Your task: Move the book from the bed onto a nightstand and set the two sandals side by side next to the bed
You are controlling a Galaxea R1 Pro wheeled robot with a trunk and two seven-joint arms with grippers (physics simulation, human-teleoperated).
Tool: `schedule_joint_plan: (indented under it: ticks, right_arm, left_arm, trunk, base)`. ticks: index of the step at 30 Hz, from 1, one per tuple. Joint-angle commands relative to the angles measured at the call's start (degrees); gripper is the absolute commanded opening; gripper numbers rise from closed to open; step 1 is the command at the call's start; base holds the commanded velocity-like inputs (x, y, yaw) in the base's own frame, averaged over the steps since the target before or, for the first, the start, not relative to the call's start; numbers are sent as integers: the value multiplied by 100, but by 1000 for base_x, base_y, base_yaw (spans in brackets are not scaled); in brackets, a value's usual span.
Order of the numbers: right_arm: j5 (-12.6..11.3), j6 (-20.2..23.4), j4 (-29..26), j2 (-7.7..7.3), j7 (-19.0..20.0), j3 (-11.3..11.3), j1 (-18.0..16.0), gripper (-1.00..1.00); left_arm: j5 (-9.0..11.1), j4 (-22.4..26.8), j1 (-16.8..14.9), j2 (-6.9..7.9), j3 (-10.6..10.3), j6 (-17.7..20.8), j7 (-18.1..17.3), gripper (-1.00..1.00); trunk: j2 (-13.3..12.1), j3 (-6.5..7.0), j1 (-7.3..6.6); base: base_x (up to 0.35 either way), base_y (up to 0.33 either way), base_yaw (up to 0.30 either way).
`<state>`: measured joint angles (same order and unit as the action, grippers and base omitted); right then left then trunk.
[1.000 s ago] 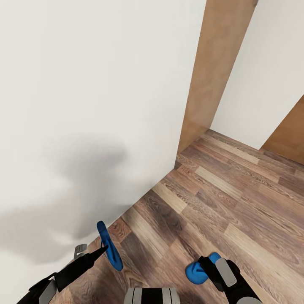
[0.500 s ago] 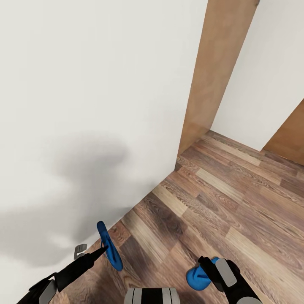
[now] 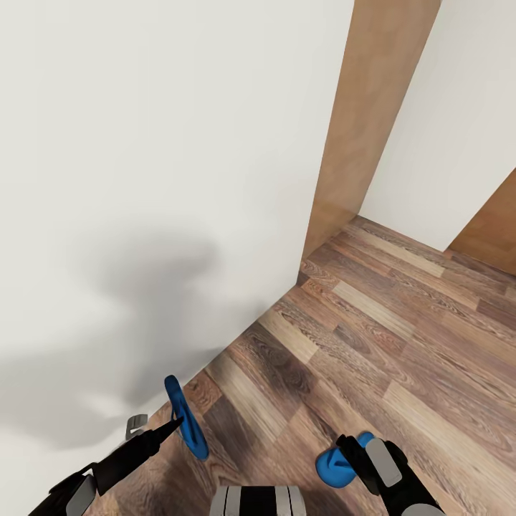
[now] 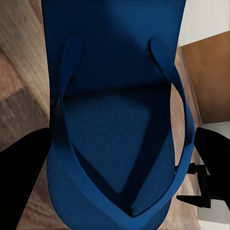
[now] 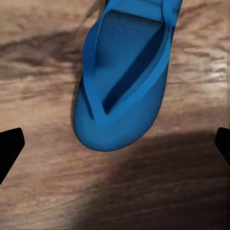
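Note:
Two bright blue sandals show above the wood-plank floor [image 3: 401,337]. My left gripper [image 3: 172,428] is shut on one sandal [image 3: 184,418], which stands on edge close to the white wall. In the left wrist view this sandal [image 4: 115,120] spans the gap between the black fingers [image 4: 19,177]. The other sandal [image 3: 334,464] sits at the tip of my right gripper [image 3: 356,459]. In the right wrist view that sandal [image 5: 124,86] lies sole-down over the floor, and the gripper [image 5: 115,149] is open, its fingertips [image 5: 9,148] wide apart and not touching it. Bed, book and nightstand are out of view.
A plain white wall [image 3: 143,179] rises close on the left and carries my shadow. A light wooden door frame [image 3: 358,122] stands ahead at its end, with another white wall [image 3: 459,122] beyond. Plank floor stretches ahead and to the right.
The whole head view has shifted slightly, with the floor and door frame sliding a little up the picture. The left gripper keeps its sandal; the right gripper sits where it was.

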<state>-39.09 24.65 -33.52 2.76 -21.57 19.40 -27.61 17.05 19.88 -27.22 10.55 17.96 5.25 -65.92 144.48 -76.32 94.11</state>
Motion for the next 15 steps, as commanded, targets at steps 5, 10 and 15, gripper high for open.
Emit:
schedule_joint_plan:
  ticks: [5, 10, 15]
  right_arm:
    - [-55, 14, -15, 5, -42, 20, 0, 100]
    - [-55, 14, -14, 5, -40, 20, 1, 100]
    - [-55, 14, -14, 5, -40, 20, 1, 100]
  left_arm:
    - [18, -2, -3, 0, 15, 55, -26, -100]
    - [18, -2, -3, 0, 15, 55, -26, -100]
    - [18, -2, -3, 0, 21, 55, -31, -100]
  trunk:
    - [9, -116, 12]
    - [15, -226, 24]
    - [17, -248, 27]
  base:
    - [0, 0, 0]
    - [0, 0, 0]
    - [0, 0, 0]
